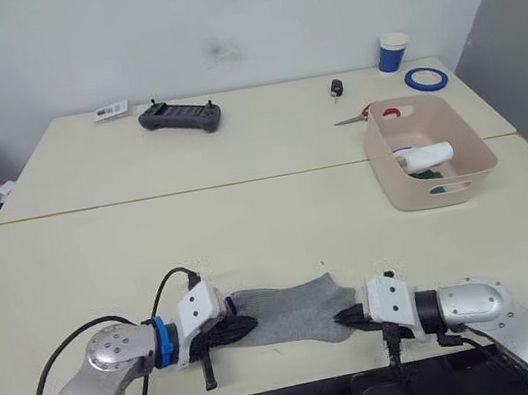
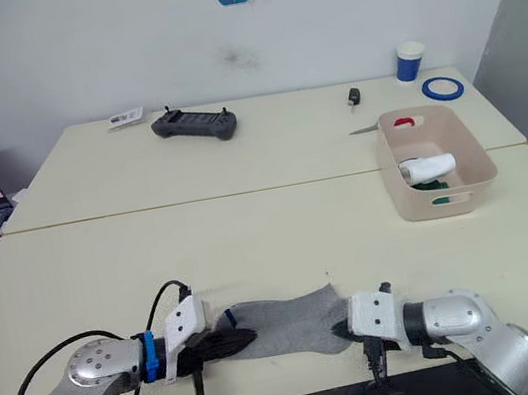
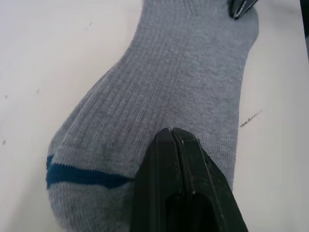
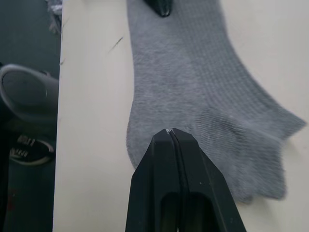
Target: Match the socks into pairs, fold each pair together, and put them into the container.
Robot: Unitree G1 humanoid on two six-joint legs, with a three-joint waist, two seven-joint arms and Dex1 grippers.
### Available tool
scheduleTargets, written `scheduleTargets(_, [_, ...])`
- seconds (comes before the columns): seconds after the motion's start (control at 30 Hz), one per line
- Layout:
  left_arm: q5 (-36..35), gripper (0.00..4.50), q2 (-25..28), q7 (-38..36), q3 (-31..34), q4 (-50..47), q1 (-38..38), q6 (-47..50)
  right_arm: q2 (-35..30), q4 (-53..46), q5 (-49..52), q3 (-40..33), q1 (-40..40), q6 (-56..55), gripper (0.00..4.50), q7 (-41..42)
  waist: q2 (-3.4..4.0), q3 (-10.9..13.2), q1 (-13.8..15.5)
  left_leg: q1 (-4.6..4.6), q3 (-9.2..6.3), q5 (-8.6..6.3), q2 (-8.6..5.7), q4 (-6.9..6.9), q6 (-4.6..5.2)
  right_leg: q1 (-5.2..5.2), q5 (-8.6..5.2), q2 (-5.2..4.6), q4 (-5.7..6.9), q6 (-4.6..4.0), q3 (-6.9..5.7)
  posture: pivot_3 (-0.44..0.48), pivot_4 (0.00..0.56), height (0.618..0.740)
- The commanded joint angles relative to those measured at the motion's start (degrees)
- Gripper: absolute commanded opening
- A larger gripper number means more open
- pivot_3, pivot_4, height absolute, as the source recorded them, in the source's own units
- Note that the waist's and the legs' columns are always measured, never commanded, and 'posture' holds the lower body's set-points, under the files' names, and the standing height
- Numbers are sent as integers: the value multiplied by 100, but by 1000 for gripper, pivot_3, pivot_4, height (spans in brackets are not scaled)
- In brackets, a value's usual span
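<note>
- Left gripper (image 1: 237, 328) rests at the near edge of the table (image 1: 248, 220), its black fingers pressed together with their tips on the left end of a grey sock (image 1: 289, 315), by the dark blue stripe (image 3: 82, 175). Whether fabric is caught between the fingers cannot be told.
- Right gripper (image 1: 350, 319) lies at the same near edge, fingers likewise closed tight, tips on the sock's right end.
- Between the two grippers the grey sock lies flat, stretched left to right, each end under a fingertip pair.
- Far to the right stands the pale pink-beige container (image 1: 429, 152), well apart from the sock and both grippers.
- Inside it lie a rolled white sock bundle (image 1: 426, 156) and a bit of dark green fabric (image 1: 438, 191) beneath it.
- At the far right corner stands a blue-white paper cup (image 1: 393, 51).
</note>
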Motion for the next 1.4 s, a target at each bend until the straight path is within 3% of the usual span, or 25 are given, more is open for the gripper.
scheduleTargets(0.03, [-746,0,-125,214,422,-612,-155,731,114,-615,565,-672,179,366,30,-210,0,2,0,-2,-2,0,0,-1,0,0,0,0,-1,1,-2,0,150,740])
scheduleTargets(0.13, [-745,0,-298,391,312,-629,-288,949,389,-862,1073,-1128,223,890,619,-514,-2,4,3,-6,-3,0,-1,-1,0,0,-1,0,-4,2,-3,0,150,740])
scheduleTargets(0.4, [88,0,-415,312,-368,165,-155,495,708,-489,441,-947,637,654,3350,-1298,-2,3,-3,-5,-3,0,0,-3,0,-2,-3,2,-8,-1,-1,0,150,740])
scheduleTargets(0.73, [231,0,-486,400,-421,60,-5,250,1211,112,114,-438,1083,824,3350,-1839,-1,-8,-2,0,4,0,-2,-3,0,2,-19,-2,-7,-30,7,0,150,740])
scheduleTargets(0.83, [226,0,-525,453,-380,5,28,233,1222,159,97,-292,1066,864,2747,-1826,0,-17,-2,4,1,-1,-1,-5,0,4,-19,-1,-7,-30,4,0,150,740])
scheduleTargets(1.1, [50,0,-661,684,-104,-184,-54,456,1048,138,96,-284,960,621,48,-1669,1,-23,-3,7,2,0,-2,-3,0,6,-20,-2,-6,-32,6,0,150,740])
scheduleTargets(1.4, [-7,0,-1042,902,-314,-462,-525,718,502,371,606,-1095,173,708,18,-975,1,-17,1,-8,0,0,-6,1,0,1,-1,-1,-8,2,4,0,150,740])
